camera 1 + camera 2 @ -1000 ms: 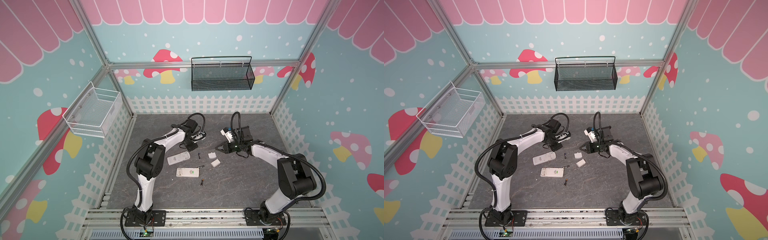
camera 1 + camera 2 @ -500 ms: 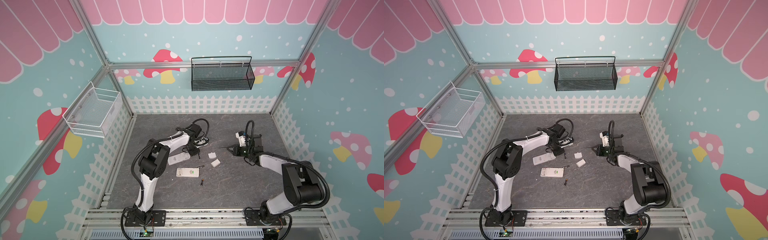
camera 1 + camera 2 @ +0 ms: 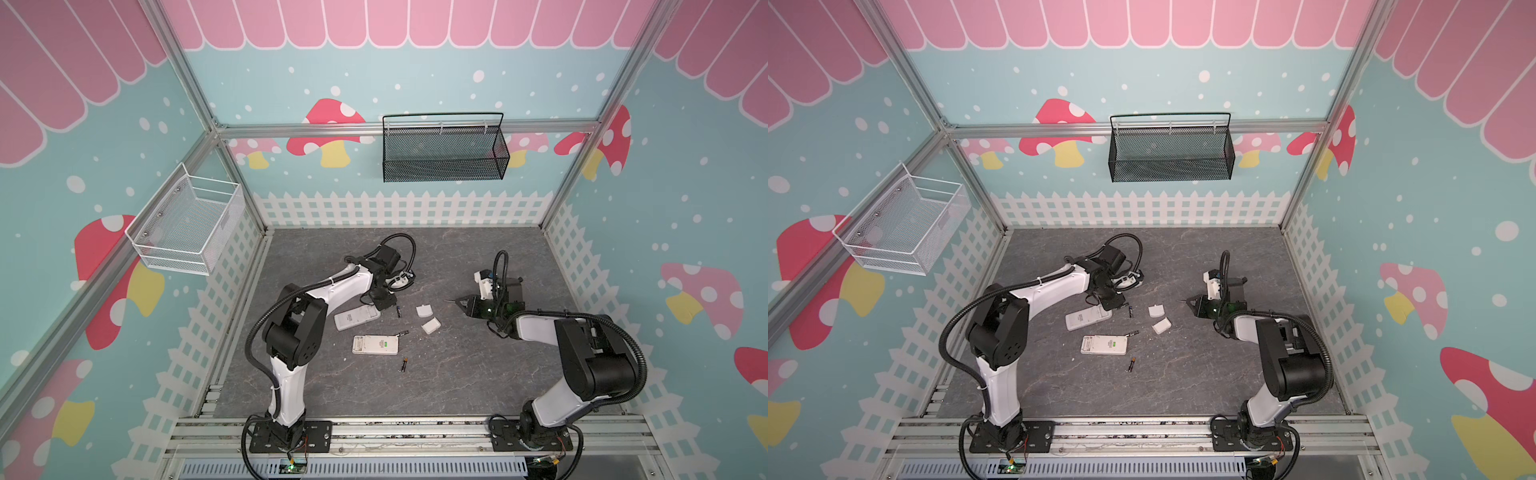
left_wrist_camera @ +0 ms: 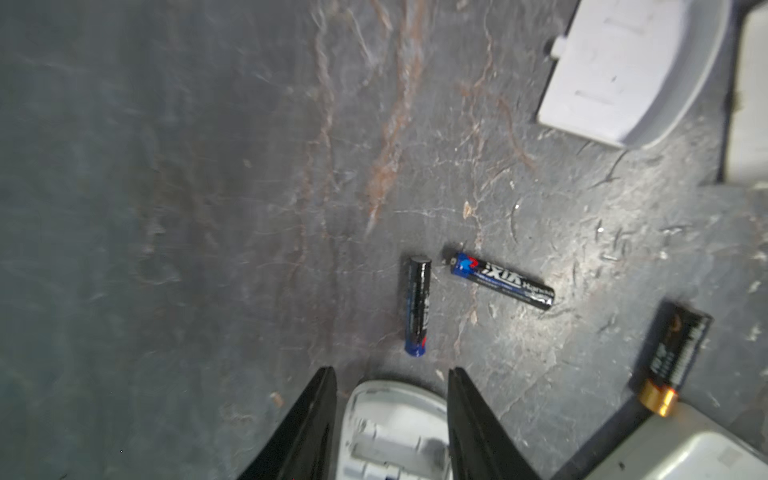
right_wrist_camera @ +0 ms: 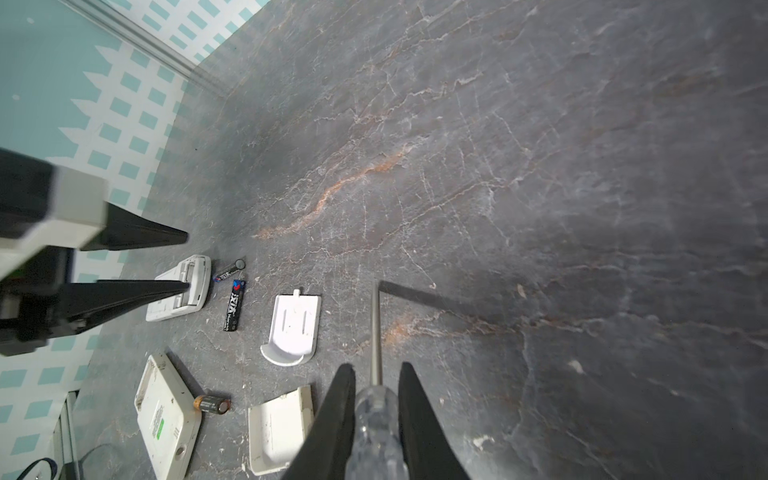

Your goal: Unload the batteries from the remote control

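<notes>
Black blue-marked batteries (image 4: 417, 305) lie loose on the table (image 4: 166, 166), just beyond the left hand (image 4: 390, 370), jaws apart astride a cut-off remote (image 4: 395, 424). Right hand (image 5: 376, 365) pinches the screwdriver (image 5: 376, 419); handle blurred.

Four batteries (image 4: 503, 281): two with blue marks, two with gold ends. Two white remotes (image 3: 375, 345). Two small white covers (image 3: 423, 311). One clear-handled screwdriver (image 5: 376, 419). Two wall baskets: a white wire basket (image 3: 226, 224) and a black mesh basket (image 3: 444, 170). Two robot arms (image 3: 340, 286).
</notes>
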Motion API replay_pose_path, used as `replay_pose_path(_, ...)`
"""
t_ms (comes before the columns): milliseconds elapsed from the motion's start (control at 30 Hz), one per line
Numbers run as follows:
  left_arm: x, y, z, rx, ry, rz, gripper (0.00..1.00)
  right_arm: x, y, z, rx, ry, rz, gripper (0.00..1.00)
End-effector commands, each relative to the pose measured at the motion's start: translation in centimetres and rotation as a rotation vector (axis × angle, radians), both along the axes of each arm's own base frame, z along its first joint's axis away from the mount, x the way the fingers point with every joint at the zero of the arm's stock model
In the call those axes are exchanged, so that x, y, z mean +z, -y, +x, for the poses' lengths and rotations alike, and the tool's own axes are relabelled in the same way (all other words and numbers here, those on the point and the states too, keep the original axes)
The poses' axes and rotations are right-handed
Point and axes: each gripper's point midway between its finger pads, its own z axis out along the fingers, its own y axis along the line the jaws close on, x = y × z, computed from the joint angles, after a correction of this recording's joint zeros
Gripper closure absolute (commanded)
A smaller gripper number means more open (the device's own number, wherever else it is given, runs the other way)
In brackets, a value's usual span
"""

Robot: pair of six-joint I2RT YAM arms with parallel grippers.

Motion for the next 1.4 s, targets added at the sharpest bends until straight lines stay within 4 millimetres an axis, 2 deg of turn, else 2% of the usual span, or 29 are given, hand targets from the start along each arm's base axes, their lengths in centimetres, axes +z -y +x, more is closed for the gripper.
replay_pose_path(0,4.2,-0.7,1.7,0.054,0.124,-0.062,0.50,0.0,0.7,0.1,-0.022,0.023,-0.012,0.73)
replay_pose_path(167,6.4,-3.9,3.8,0.192,0.176,-0.137,0.43,0.3,1.4,-0.1,-0.034,0.037,-0.028,0.65)
replay_pose_path(367,6.6,-9.3,4.7,0.361,0.209,-0.255,0.32,0.8,2.4,0.0,-0.049,0.048,-0.057,0.60)
replay_pose_path(400,6.6,-10.0,4.9,0.374,0.226,-0.272,0.27,1.0,2.6,0.1,-0.052,0.059,-0.069,0.59)
replay_pose_path(433,6.4,-10.7,4.9,0.385,0.239,-0.289,0.18,1.4,2.9,0.3,-0.059,0.075,-0.083,0.58)
replay_pose_path(467,6.4,-11.4,5.1,0.438,0.244,-0.325,0.01,1.6,3.1,0.4,-0.064,0.081,-0.097,0.57)
replay_pose_path(533,6.0,-12.8,5.2,0.496,0.256,-0.376,0.01,2.4,3.7,1.0,-0.078,0.099,-0.132,0.55)
replay_pose_path(600,5.4,-13.8,5.2,0.541,0.262,-0.414,0.01,3.5,4.3,1.7,-0.098,0.128,-0.169,0.46)
replay_pose_path(633,5.2,-14.2,5.2,0.552,0.273,-0.435,0.01,4.4,4.7,2.1,-0.113,0.161,-0.191,0.39)
replay_pose_path(667,5.0,-14.3,5.1,0.557,0.287,-0.449,0.01,5.0,5.0,2.3,-0.122,0.191,-0.215,0.26)
replay_pose_path(733,4.6,-14.9,5.1,0.588,0.329,-0.480,0.01,6.4,6.1,2.9,-0.157,0.246,-0.275,0.13)
replay_pose_path(933,3.3,-16.3,4.9,0.658,0.398,-0.534,0.01,9.6,9.4,3.8,-0.251,0.409,-0.499,0.09)
replay_pose_path(1067,2.9,-17.9,4.3,0.707,0.484,-0.578,0.01,10.8,11.6,3.3,-0.323,0.543,-0.649,0.09)
replay_pose_path(1167,3.5,-18.9,4.1,0.745,0.522,-0.606,0.01,10.6,12.4,2.4,-0.338,0.620,-0.733,0.09)
replay_pose_path(1267,4.3,-21.7,3.9,0.849,0.600,-0.693,0.01,9.1,13.4,1.7,-0.365,0.610,-0.764,0.09)
replay_pose_path(1367,4.9,-22.7,2.9,0.865,0.672,-0.752,0.01,8.1,13.9,0.9,-0.387,0.632,-0.757,0.10)
